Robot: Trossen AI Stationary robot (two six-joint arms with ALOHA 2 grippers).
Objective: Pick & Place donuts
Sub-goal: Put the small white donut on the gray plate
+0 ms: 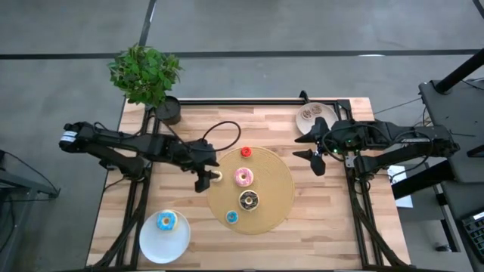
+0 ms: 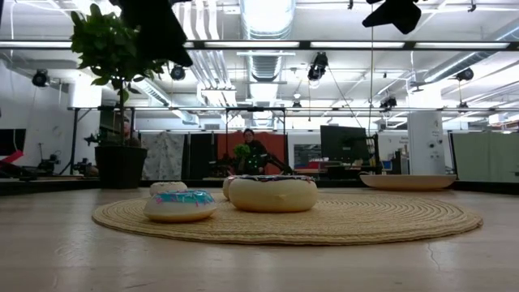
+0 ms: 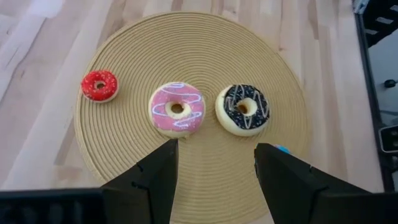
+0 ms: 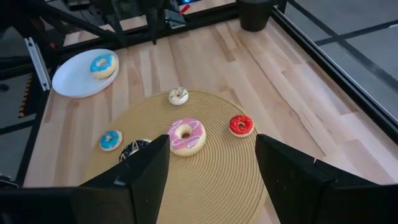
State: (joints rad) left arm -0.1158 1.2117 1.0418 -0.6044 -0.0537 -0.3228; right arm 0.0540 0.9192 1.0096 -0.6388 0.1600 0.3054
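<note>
A pink donut (image 1: 243, 177), a chocolate one (image 1: 249, 200), a red one (image 1: 246, 152), a tiny blue one (image 1: 231, 217) and a tiny cream one (image 1: 217, 176) lie flat on the round tan mat (image 1: 276, 189). A light-blue iced donut (image 1: 166, 221) rests on the near-left white plate (image 1: 155, 245). My left gripper (image 1: 206, 180) hangs open above the mat's left edge, beside the cream donut; its wrist view shows the pink donut (image 3: 177, 109) and the chocolate donut (image 3: 244, 109) ahead of the open fingers (image 3: 216, 149). My right gripper (image 1: 312, 149) is open in the air off the mat's right edge (image 4: 211, 142).
A second plate (image 1: 308, 121) sits at the far right of the table, close behind my right gripper. A potted plant (image 1: 147, 79) stands at the far left corner. Bare wood lies along the near edge and right of the mat.
</note>
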